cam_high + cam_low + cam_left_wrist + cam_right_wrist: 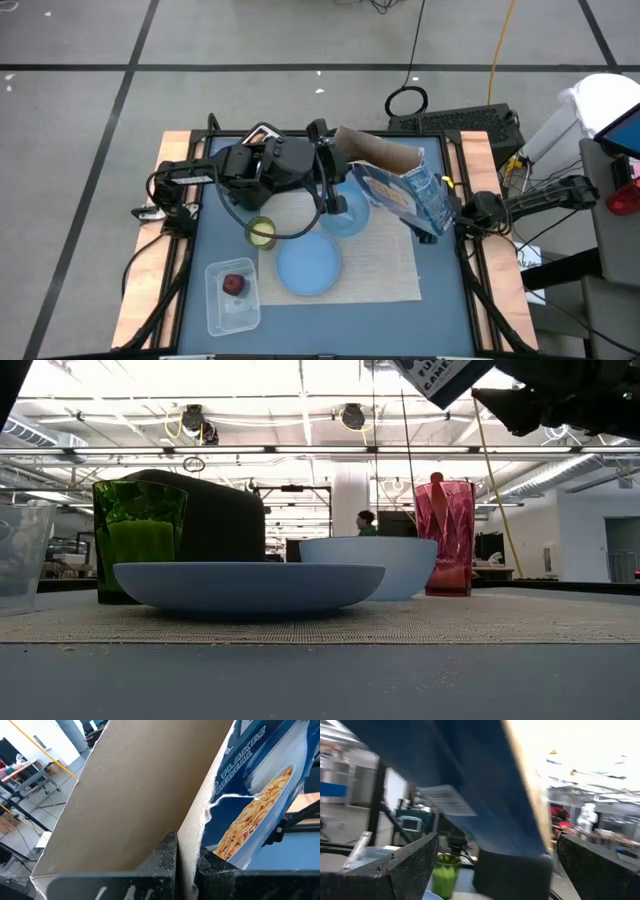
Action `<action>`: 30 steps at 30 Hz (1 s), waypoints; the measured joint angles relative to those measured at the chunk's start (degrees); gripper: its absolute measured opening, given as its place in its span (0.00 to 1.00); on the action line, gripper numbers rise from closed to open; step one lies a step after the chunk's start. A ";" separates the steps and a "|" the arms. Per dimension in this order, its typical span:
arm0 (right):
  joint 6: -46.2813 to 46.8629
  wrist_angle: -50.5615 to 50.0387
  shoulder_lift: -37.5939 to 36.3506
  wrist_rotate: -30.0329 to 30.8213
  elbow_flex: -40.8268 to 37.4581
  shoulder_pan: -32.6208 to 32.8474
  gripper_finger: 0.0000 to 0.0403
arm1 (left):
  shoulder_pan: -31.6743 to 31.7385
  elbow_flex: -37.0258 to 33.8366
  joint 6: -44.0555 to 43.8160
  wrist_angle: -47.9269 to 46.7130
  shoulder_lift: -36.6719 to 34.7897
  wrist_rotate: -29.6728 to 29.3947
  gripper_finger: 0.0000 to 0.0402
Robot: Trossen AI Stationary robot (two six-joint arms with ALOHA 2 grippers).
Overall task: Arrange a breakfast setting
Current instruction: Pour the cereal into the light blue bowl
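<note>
The blue cereal box (pixel 405 185) hangs tilted above the blue bowl (pixel 347 215), with its open brown end toward my left gripper (pixel 332 172), which is shut on it. My right gripper (pixel 452 215) is open. Its fingers stand on either side of the box's lower end (pixel 485 795), and I cannot tell if they touch. The light-blue plate (pixel 308 266) lies on the beige placemat (pixel 385 270), near the bowl. The pink-red cup (pixel 445 538) stands beside the bowl with a spoon handle (pixel 437 482) sticking out. The dark-red fruit (pixel 233 285) lies in a clear tub. My left gripper holds one wall of the box at its open end (pixel 192 835). One finger (pixel 167 855) is inside the box and the other (pixel 212 865) is outside on the printed face. The box is lifted clear and slants down toward the table's right.
A green cup (pixel 262 232) stands left of the bowl, under my left arm. The clear tub (pixel 232 295) sits at the near left, off the placemat. Bare blue table (pixel 445 320) lies along the near edge.
</note>
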 joint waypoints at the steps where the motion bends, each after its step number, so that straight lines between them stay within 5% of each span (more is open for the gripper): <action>1: 0.01 0.24 0.00 -1.32 0.02 -0.02 0.97 | 0.09 0.00 -0.39 0.17 0.00 0.00 0.01; 6: 0.00 3.63 0.50 -5.47 0.00 -0.01 0.97 | 0.72 0.00 -2.81 0.65 0.00 0.04 0.01; 30: -3.37 15.45 11.99 -5.77 3.69 -0.02 0.97 | 1.26 0.00 -5.15 3.21 0.00 0.00 0.01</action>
